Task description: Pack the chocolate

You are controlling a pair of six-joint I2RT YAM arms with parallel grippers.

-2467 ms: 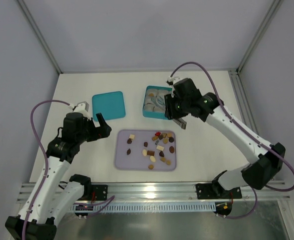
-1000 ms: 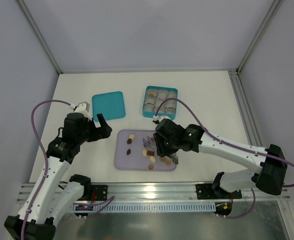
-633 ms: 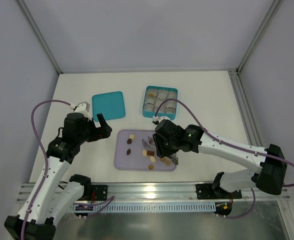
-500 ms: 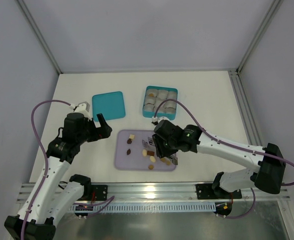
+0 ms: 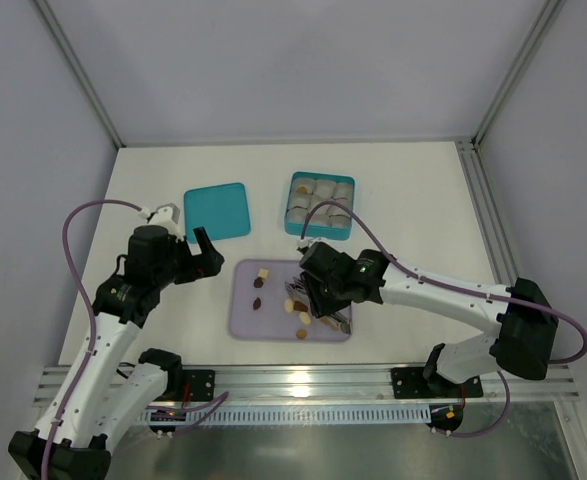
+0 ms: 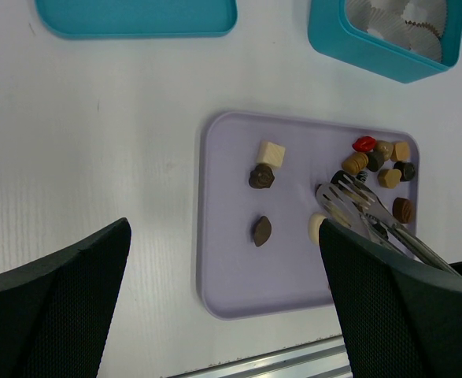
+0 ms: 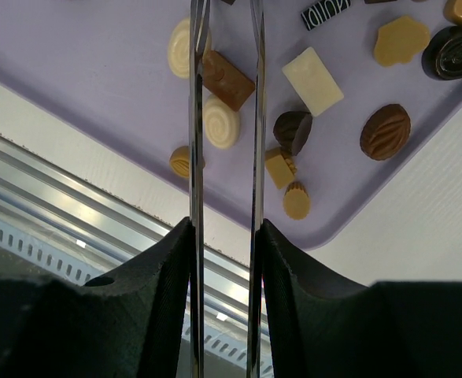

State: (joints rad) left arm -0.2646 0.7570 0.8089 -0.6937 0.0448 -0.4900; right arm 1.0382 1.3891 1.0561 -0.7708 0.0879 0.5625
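The chocolate point(image 5: 320, 295) lies as small brown, tan and cream pieces on a lavender tray point(image 5: 243, 322); the left wrist view also shows a red one point(image 6: 364, 143). My right gripper point(image 5: 325, 300) is shut on metal tongs point(image 7: 197, 118), and the two blades run forward low over the tray. A brown rectangular piece point(image 7: 229, 80) lies beneath, between the blades; the tips are cut off at the frame's top. The tongs' tips point(image 6: 329, 193) hang near a cream piece point(image 6: 316, 228). My left gripper point(image 5: 205, 250) hovers left of the tray, open and empty.
A teal box point(image 5: 318, 232) lined with grey-white paper cups stands behind the tray. Its flat teal lid point(image 5: 216, 211) lies to the left. A metal rail point(image 5: 303, 380) runs along the near table edge.
My right arm came down from the teal box to the tray with the tongs, then crept slightly left over the chocolates. The left arm has not moved.
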